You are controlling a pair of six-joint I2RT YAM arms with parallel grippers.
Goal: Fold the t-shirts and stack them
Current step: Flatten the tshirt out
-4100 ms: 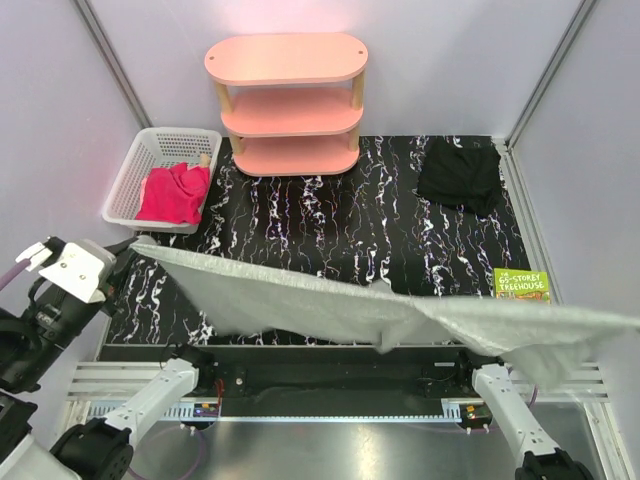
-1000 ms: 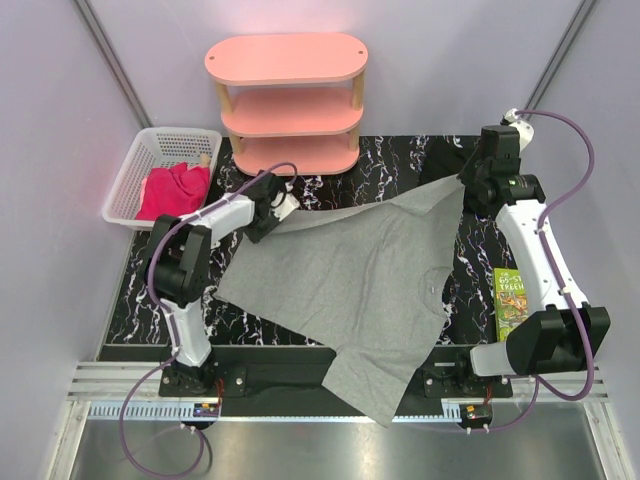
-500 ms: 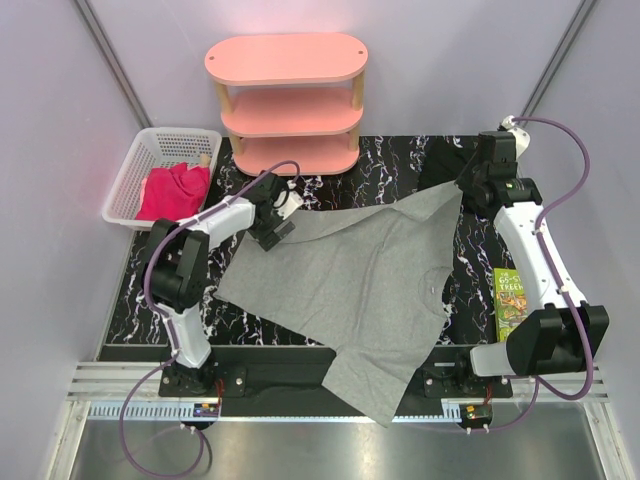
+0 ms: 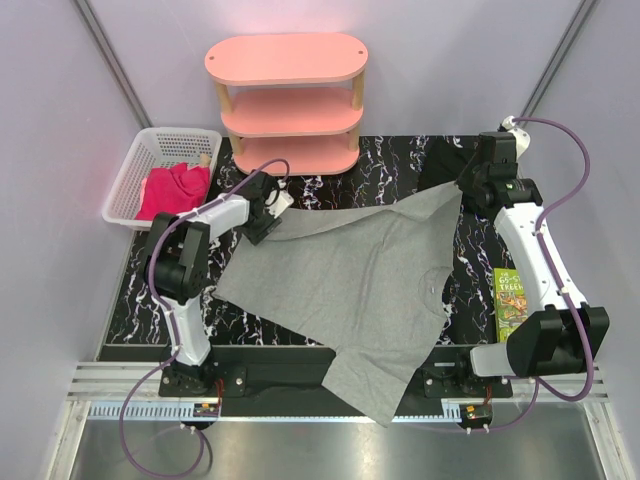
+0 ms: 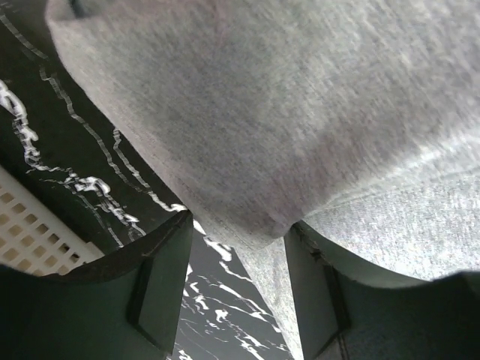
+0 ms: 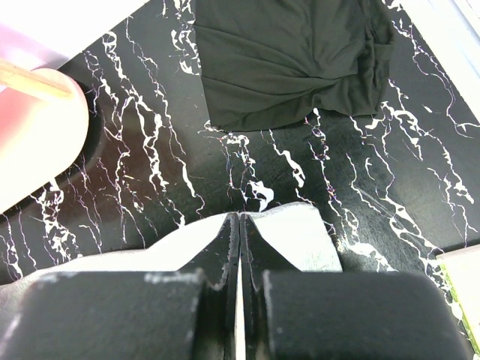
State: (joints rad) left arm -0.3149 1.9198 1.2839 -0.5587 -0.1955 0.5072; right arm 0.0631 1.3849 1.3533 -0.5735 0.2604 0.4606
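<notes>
1. The grey t-shirt lies spread open and mostly flat on the worktop. It sits askew, with its neck towards the right, and one end hangs over the near edge.
2. The right gripper is at the far right corner of this shirt. Its fingers are pressed together on a small peak of grey cloth.
3. The left gripper is at the far left corner. Its fingers stand wide apart with the cloth's edge lying loose between them, so it holds nothing.
4. No fold shows in the grey shirt, so I judge the spreading-out step to be nearly over and the folding not begun.
5. A black t-shirt lies just beyond the right gripper at the far right of the worktop. It is a rumpled bundle, and I cannot tell whether it counts as folded.
6. A pink t-shirt sits bunched in the white basket at the far left, not yet handled as far as the pictures show.
7. Nothing is stacked anywhere, so most of the task is left. The grey shirt needs pulling fully onto the worktop and folding, then the other shirts need folding and all of them piling together.
8. A book lies just beside the shirt's right side and could get in the way of a fold.
</notes>
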